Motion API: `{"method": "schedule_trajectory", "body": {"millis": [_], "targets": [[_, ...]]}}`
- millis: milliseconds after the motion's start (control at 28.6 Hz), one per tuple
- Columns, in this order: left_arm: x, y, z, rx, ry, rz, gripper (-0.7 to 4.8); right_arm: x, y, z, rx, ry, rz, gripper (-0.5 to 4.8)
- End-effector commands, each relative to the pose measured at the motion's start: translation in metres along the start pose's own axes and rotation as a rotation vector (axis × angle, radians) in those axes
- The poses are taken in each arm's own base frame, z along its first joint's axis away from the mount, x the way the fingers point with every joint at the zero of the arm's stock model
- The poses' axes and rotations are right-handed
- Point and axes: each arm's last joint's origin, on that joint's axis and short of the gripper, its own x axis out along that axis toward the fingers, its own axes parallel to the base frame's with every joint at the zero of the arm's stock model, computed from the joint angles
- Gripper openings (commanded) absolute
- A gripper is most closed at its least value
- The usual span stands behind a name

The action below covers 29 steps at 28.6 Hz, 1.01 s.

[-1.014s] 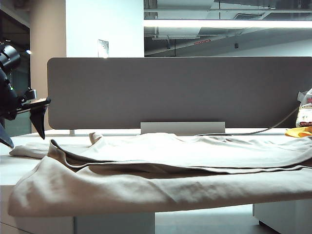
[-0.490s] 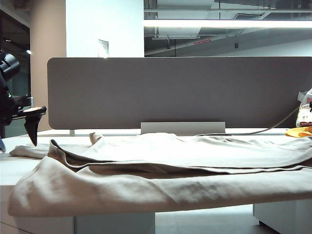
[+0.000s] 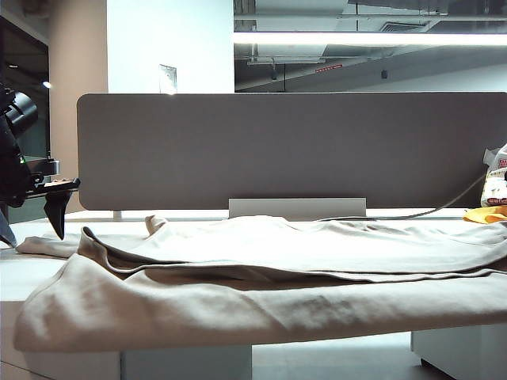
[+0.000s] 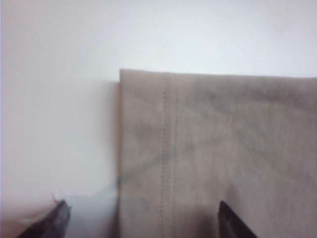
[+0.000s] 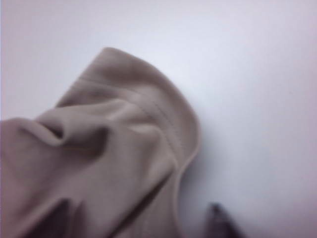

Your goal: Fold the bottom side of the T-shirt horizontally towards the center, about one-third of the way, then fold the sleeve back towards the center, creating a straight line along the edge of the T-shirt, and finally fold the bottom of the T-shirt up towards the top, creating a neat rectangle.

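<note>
Sprawling over nearly the whole white desk (image 3: 16, 273), the T-shirt (image 3: 261, 305) lay with one long side already doubled toward the middle, its near part drooping over the front edge. That suggested the lengthwise fold was done and a sleeve or corner pick-up was in hand, though I could not be sure which.

The left gripper (image 3: 32, 226) hung at the far left of the exterior view, fingers spread, just above a flat cloth corner. Its wrist view showed that squared hem (image 4: 166, 148), soft matte knit with twin stitch rows, lying between the two dark fingertips (image 4: 49, 223), unpinched.

The right gripper showed two blurred fingertips (image 5: 218, 220), spread apart; beside it lay a rumpled, rounded hemmed lobe (image 5: 129, 129).

Next, each claw probably needed to lower and nip only the edge layers.
</note>
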Motion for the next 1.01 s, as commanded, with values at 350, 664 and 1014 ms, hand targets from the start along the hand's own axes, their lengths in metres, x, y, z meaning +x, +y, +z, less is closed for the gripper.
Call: {"method": "schedule_trajectory", "body": {"millis": [350, 664, 1014], "targets": [[0.016, -0.012, -0.017, 0.014, 0.118, -0.051, 0.28, 0.003, -0.001, -0.003, -0.018, 0.029, 0.007, 0.47], [0.007, -0.026, -0.003, 0.035, 0.084, -0.150, -0.06, -0.013, 0.013, 0.008, -0.062, 0.001, 0.141, -0.02], [-0.018, -0.128, 0.014, 0.223, 0.029, -0.298, -0.06, -0.052, 0.076, 0.009, -0.163, -0.022, 0.252, -0.01]]}}
